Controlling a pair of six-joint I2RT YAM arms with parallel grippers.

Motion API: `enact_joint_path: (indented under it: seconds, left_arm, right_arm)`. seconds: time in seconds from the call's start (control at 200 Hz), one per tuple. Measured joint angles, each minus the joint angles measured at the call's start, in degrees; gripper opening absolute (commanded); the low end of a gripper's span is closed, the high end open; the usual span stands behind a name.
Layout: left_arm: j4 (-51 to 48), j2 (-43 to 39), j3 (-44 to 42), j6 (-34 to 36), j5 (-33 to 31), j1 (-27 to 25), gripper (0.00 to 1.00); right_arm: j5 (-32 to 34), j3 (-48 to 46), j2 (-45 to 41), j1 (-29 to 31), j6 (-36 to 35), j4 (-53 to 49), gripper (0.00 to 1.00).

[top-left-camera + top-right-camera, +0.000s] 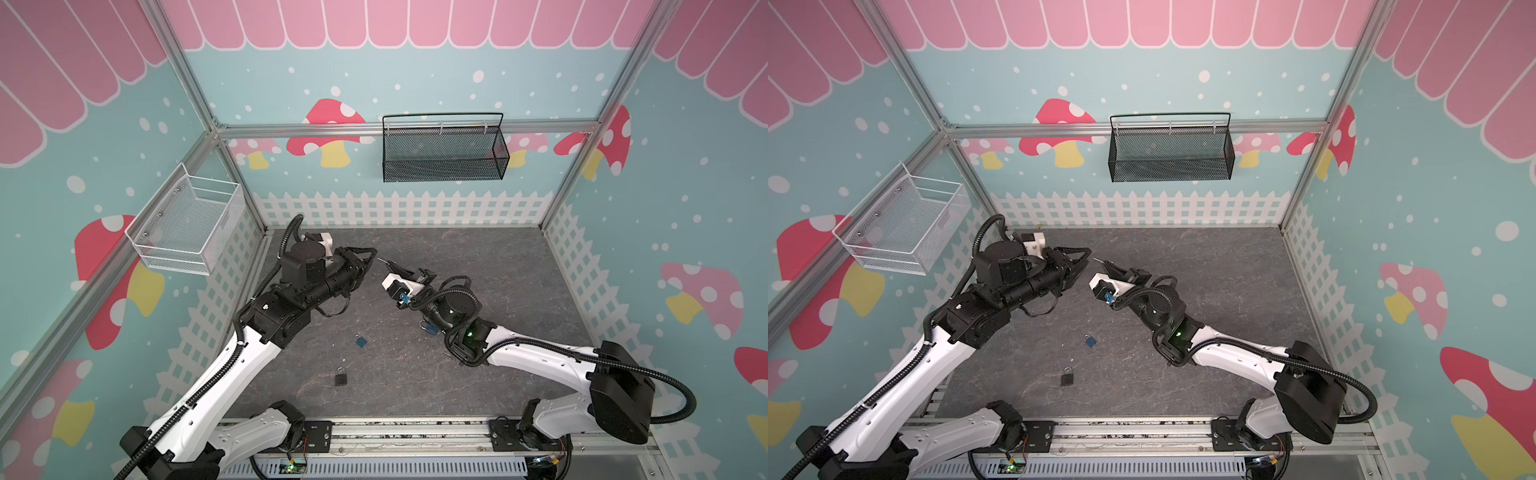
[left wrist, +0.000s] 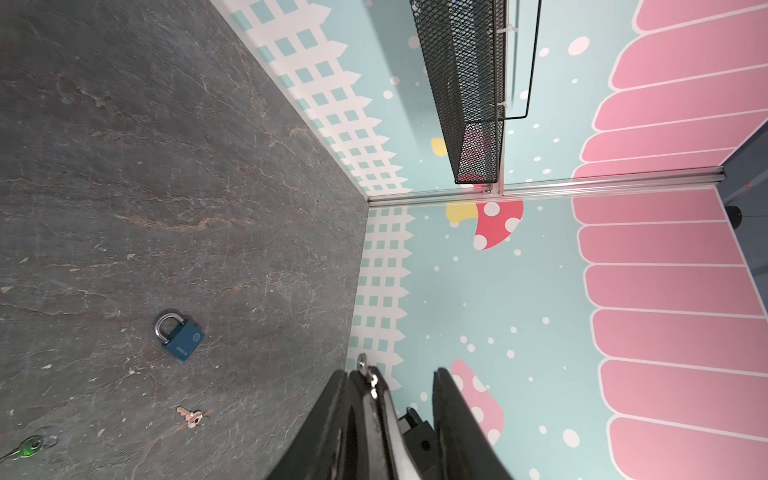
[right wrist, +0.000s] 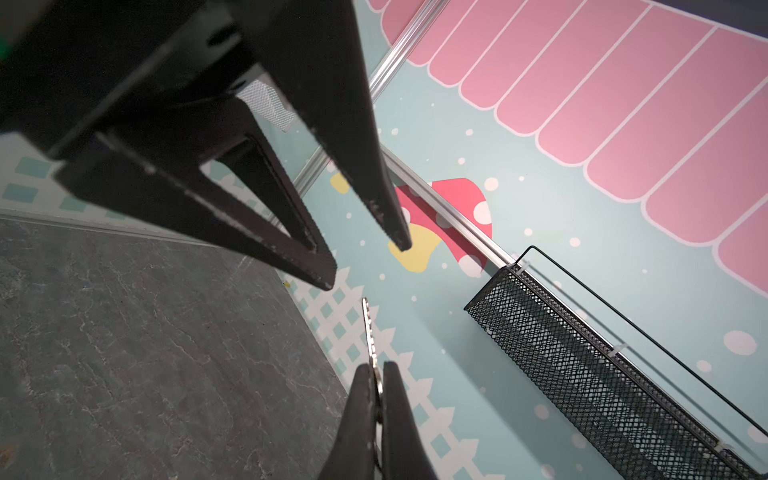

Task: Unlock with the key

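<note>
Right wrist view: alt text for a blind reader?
The right gripper, shut on a silver key, points the blade toward the open left gripper close ahead. A grey table and a wall-hung black mesh basket fill the background.

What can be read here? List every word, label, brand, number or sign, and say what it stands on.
Blue padlock: a short white word and a round emblem on its body, too blurred to read.
Black padlock: too small to tell any marking.
Key in the right hand: no readable stamp.
Walls: pictures only, no text.
</note>
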Motion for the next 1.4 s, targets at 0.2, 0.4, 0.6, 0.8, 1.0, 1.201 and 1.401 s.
enact_joint_path:
  seconds: [0.2,0.4,0.6,0.8,1.0,1.201,1.401]
  left_arm:
    - [-1.3,1.0,1.4,0.0,-0.4,0.0,0.34]
    - [-0.9,2.8,3.0,0.1,-0.1,-0.8,0.22]
    - [-1.1,2.8,3.0,0.3,-0.7,-0.9,0.13]
    - [-2.0,2.8,3.0,1.2,-1.3,-0.8,0.00]
    - [-2.4,2.8,3.0,1.6,-1.3,-0.6,0.00]
    - [-1.9,2.7,3.0,3.2,-1.7,0.1,0.00]
    - [2.5,0.9,1.7,6.6,-2.3,1.5,0.00]
  right_arm:
    - [0.2,1.7,0.2,1.0,-1.6,0.1,0.00]
    - [0.6,3.9,1.7,1.5,-2.8,0.2,0.00]
    - [1.2,4.0,2.7,1.9,-4.5,0.1,0.00]
    - [1.7,4.0,2.7,2.0,-6.1,0.2,0.00]
    - [2.2,4.0,2.7,2.3,-6.8,-0.3,0.00]
    - [2.1,5.8,2.1,2.3,-4.7,-4.1,0.32]
    - [-0.1,7.1,-1.2,2.3,0.4,-9.7,0.51]
